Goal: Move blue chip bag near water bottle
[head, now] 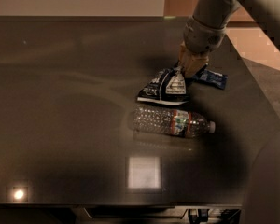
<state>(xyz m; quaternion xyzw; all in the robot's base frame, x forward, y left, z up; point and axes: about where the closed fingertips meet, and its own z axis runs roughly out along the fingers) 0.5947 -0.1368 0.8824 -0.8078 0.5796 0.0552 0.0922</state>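
Right of centre in the frame, a robot arm's tool [188, 68] is letting go of the upper-right corner of the blue chip bag [164, 87] on a dark, glossy table [60, 125]. The tool is opening at the foil there, with the rest of the bag trailing on the table.

The bag lies just above the water bottle [170, 121] in the frame. It is very near the bottle, though I cannot tell whether the two touch. The bag's long axis runs on a slant from the corner at upper right down to its wider end at lower left. The bottle lies on its side, its length running almost left to right, with the white cap pointing to the right edge of the frame and slightly down.

A small bright-blue wrapped bar [214, 78] lies just right of the tool, partly behind it.

The bag looks light, soft and crumpled, so it is likely to flex and drag rather than lift as one stiff piece. Its foil may slip, and a pinch on a flattened seam or corner, such as the one now being released, seems the surest hold. The round bottle could roll if the bag nudges it.
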